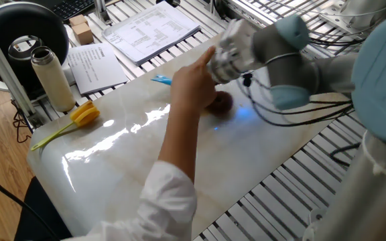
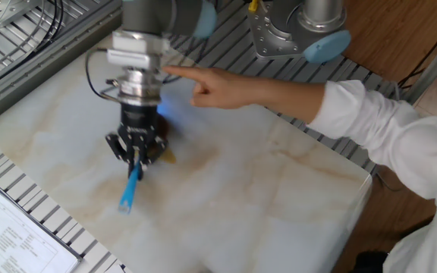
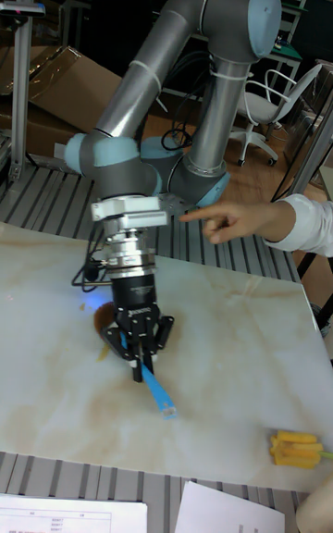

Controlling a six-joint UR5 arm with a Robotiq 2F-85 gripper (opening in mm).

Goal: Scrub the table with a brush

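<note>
Three fixed cameras ring the same counter.

One fixed view looks down from high at a corner, across the counter toward the arm. The other fixed view looks down steeply from the opposite side, with the arm's base at its top edge. The tall fixed view stands lower, facing the arm front-on. All three share the gripper and the reaching hand.

The arm reaches down at a slant, pincer clamped on the brush; a person's hand points beside the wrist.

Robotics lab: slatted metal frame, cables.
</note>
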